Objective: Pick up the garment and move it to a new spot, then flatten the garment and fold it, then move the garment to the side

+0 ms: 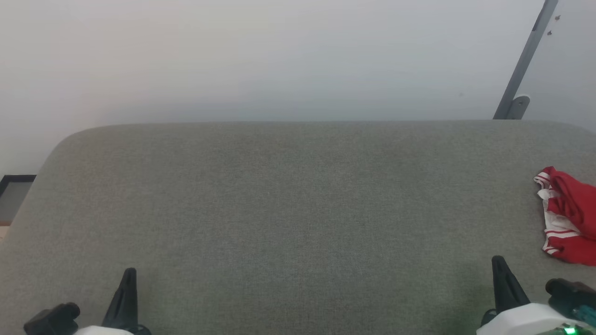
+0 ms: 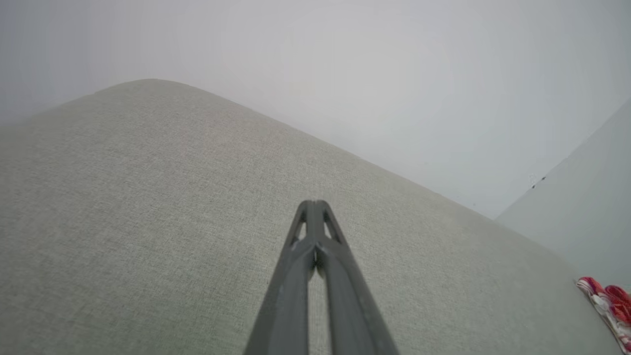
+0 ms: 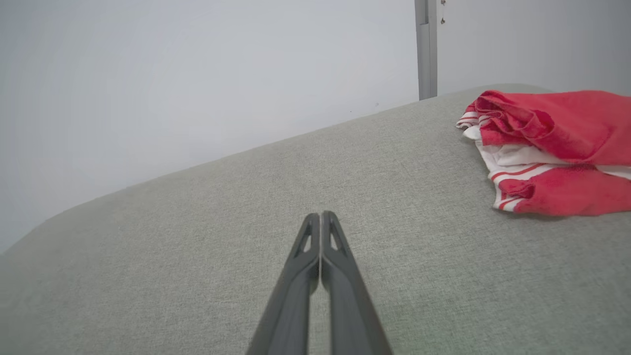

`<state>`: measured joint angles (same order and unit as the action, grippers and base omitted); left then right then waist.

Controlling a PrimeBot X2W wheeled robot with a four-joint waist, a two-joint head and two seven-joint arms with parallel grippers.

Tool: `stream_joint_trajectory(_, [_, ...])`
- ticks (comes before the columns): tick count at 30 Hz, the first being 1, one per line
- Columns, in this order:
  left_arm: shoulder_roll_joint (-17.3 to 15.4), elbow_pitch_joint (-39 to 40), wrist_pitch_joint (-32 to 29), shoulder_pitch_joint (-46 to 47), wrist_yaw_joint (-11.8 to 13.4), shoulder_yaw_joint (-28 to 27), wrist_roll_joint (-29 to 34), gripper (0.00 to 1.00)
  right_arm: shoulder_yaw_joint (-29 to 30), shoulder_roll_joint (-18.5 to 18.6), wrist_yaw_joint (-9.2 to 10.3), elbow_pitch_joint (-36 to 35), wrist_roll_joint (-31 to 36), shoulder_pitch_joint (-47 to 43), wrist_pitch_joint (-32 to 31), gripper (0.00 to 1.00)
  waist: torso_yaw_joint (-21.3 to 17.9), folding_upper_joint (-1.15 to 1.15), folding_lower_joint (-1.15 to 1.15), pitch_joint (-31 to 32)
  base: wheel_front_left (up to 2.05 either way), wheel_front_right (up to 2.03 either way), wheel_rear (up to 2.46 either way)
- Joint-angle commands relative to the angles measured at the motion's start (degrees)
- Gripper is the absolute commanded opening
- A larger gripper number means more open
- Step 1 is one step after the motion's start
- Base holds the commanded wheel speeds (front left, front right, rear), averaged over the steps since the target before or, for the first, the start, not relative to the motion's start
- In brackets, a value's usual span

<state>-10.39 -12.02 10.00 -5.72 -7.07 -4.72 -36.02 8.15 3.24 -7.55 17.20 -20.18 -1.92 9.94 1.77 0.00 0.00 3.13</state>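
The red shirt (image 1: 569, 218) lay bunched at the right side of the grey upholstered pad (image 1: 298, 186), its red folds heaped over a white, red-striped trim. The edge of the head view cut off its right part, so I could not tell how close it sat to the pad's right rim. What showed of it ran lengthwise from near to far. The right gripper (image 1: 498, 260) was plainly the nearer one. The shirt lay just to its right and a little farther off, near but apart from it, while the left gripper (image 1: 130, 272) sat well away at the near left. Both grippers had their dark fingers pressed together with nothing between them, pointing toward the far edge. Left of the shirt the pad gave broad open room across its middle, up to the rounded far edge by the pale wall (image 1: 279, 56). A grey metal rail (image 1: 524, 60) slanted up behind the far right corner. To my eye a loose bundle at the side fitted either a heap waiting to be carried and spread or a shirt already set aside, and the scene did not settle which. If it was to be reached, the right arm had the short way, rightward and slightly outward.
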Motion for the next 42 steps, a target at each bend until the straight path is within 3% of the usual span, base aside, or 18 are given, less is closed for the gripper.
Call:
stream_joint_trajectory(1, [-0.2, 0.6, -0.7, 1.9, -0.1, -0.5, -2.5, 0.0, 0.0, 0.0, 0.02, -1.1, -3.1, 2.0, -0.7, 0.0, 0.0, 0.0, 0.0, -0.1, 0.0, 0.0, 0.0])
stream_joint_trajectory(42, [3.6, -0.6, -8.6, 7.1, -0.4, -1.2, -29.3, 0.0, -0.9, -0.2, 0.05, -2.3, -37.5, 5.3, -8.6, 0.0, -0.7, 0.0, 0.0, -1.3, 0.0, 0.0, 0.0])
